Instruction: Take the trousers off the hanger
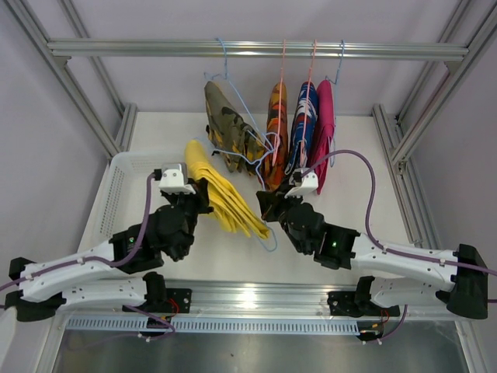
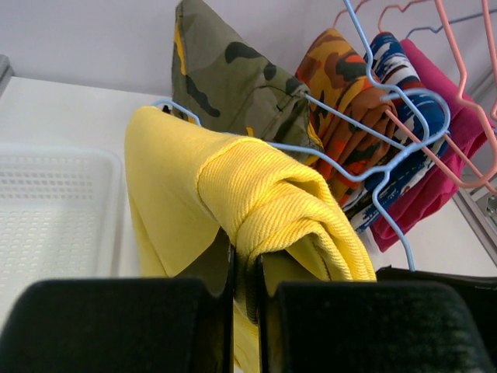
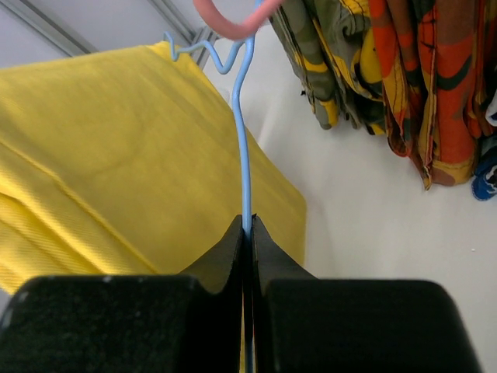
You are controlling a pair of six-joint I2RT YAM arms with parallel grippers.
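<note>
Blue wire hanger partly hidden under cloth | yellow trousers folded, ribbed | left gripper pinches them | right gripper pinches hanger

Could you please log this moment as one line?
left gripper: shut on yellow trousers | right gripper: shut on blue hanger | yellow trousers: on hanger

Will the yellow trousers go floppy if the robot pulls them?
Probably floppy: the yellow trousers drape and bunch in folds where the left fingers pinch them. Likely light too, since the thin blue hanger carries them. The ribbed cloth looks grippy, not slippery.
</note>
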